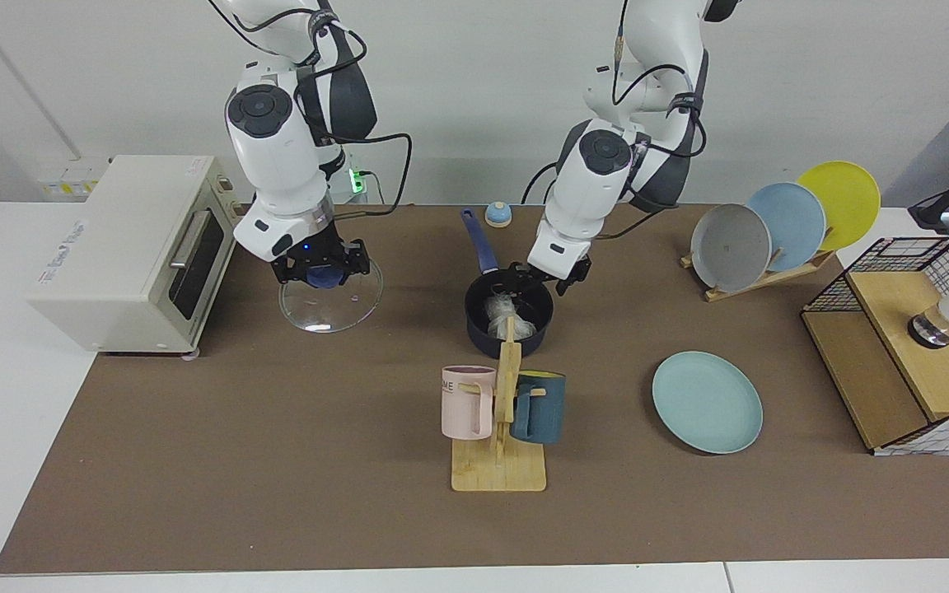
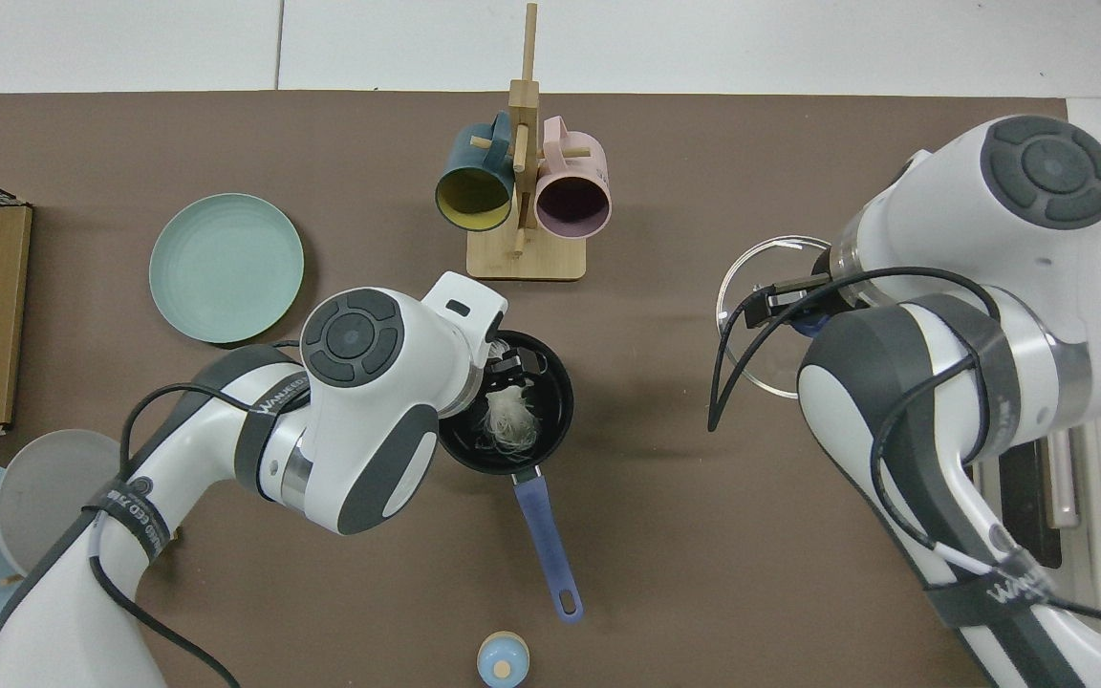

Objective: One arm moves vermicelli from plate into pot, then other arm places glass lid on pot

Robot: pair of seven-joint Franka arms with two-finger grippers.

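Nearest the facing camera stands a wooden mug rack [image 1: 499,428] with a pink mug [image 1: 466,402] and a dark teal mug [image 1: 539,407] hung on it. Beside it, toward the wire basket [image 1: 919,329], the pale teal plate [image 1: 707,402] lies bare on the brown mat [image 1: 277,478]. Just behind the rack sits the pot [image 1: 509,313], its blue-purple handle [image 2: 545,540] pointing away toward the robots, and the vermicelli [image 2: 509,427] lies inside it as a loose white clump. The left gripper [image 1: 554,278] hangs just above the pot's far rim with its fingers parted and nothing between them. Well apart from the pot, toward the toaster oven [image 1: 124,251], the right gripper [image 1: 320,270] is clamped on the blue knob of the glass lid [image 1: 331,298], which it holds level in the air above the mat. Farther back, a small blue-topped object [image 1: 497,214] sits near the mat's far edge, and grey, sky-blue and yellow plates stand in a rack [image 1: 759,280].
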